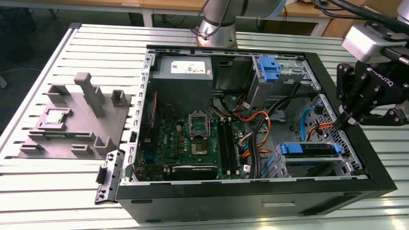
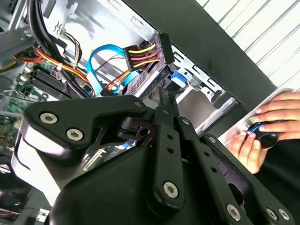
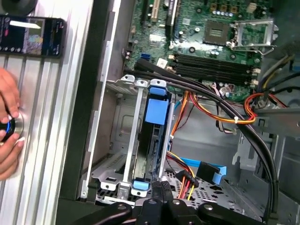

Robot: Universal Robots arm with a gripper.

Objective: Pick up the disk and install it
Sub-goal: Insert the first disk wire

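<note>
Right, the black multi-link gripper (image 1: 347,123) hangs over the exterior view's right side of the open black computer case (image 1: 255,203). Its fingers are pinched into a narrow point with nothing between them, and both wrist views show the tips meeting the same way.

Now the task's thing: the flat silver-grey disk framed by bright blue plastic rails (image 1: 309,149) sits in the metal drive cage (image 1: 348,167), in the case corner nearest the exterior view's lower right. In the first wrist view it stands edge-on between the cage's rails, blue handle facing the camera. The gripper is near it but apart, with no contact.

Across the case, the green motherboard (image 1: 191,139) lies flat on the floor, and a grey boxy power supply (image 1: 185,67) sits at the far end. A narrow upright blue plastic latch (image 1: 268,67) stands on the far bay. In the second wrist view, red, yellow and orange wires (image 2: 140,50) run into a black connector (image 2: 162,47), with a flat blue ribbon cable (image 2: 105,49) looping beside them.

Outside the case, a person's hand (image 2: 276,110) rests on a round blue-and-black knob (image 2: 266,137) on the slatted aluminium table (image 1: 64,191). A grey moulded fixture block (image 1: 76,120) sits on the table at the exterior view's left.
</note>
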